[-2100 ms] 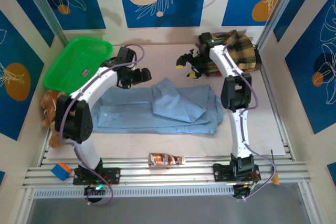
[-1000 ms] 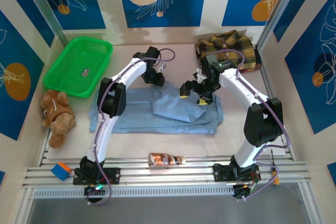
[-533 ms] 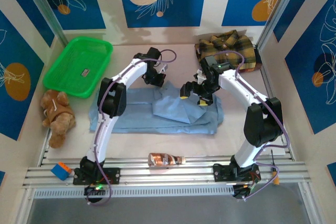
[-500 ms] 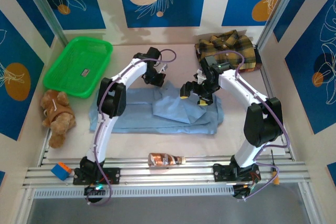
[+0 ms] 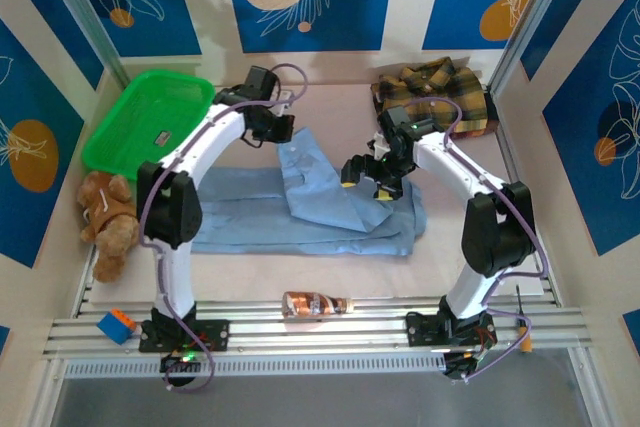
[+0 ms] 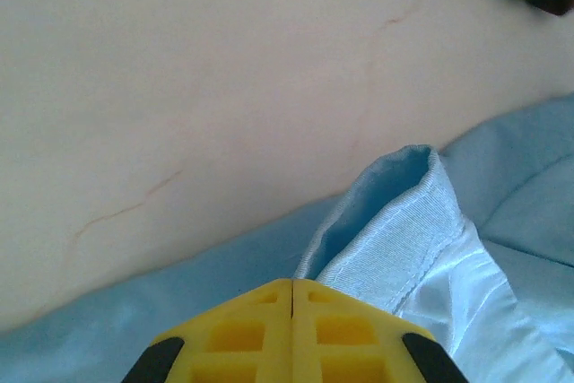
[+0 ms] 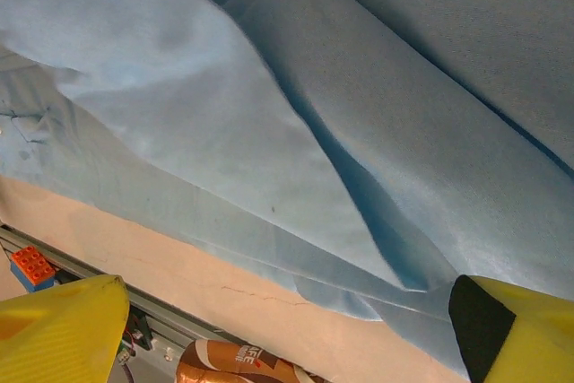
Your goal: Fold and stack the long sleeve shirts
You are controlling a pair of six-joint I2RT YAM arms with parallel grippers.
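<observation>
Change since earlier: the left gripper (image 5: 276, 128) has gone up and left toward the green basket (image 5: 118, 137), drawing a sleeve (image 5: 296, 162) of the light blue shirt (image 5: 330, 217) with it; the right gripper (image 5: 366, 171) has hardly shifted.

Top view, shirts: the light blue shirt lies spread across the middle of the table (image 5: 330, 107); the plaid shirt (image 5: 436, 97) sits bunched in the upper right, well apart from it.
Top view, left gripper: at upper centre-left, just beside the basket's right rim, at the sleeve's far end.
Top view, right gripper: over the blue shirt's right part, fingers apart.
Top view, other things: teddy bear (image 5: 105, 219) at the left edge, can (image 5: 315, 303) at the bottom centre, orange block (image 5: 116, 326) at the lower left.

Left wrist view: the left gripper (image 6: 293, 286) at the bottom centre has its yellow fingers (image 6: 345, 334) pressed together, clamped on the sleeve's cuff (image 6: 395, 221); bare table (image 6: 179, 87) above.

Right wrist view: the right gripper (image 7: 287, 316) has its yellow fingers (image 7: 54, 329) at the two lower corners, wide apart and holding nothing; the creased light blue shirt (image 7: 314, 87) lies above them, the can (image 7: 233, 365) along the bottom edge.
</observation>
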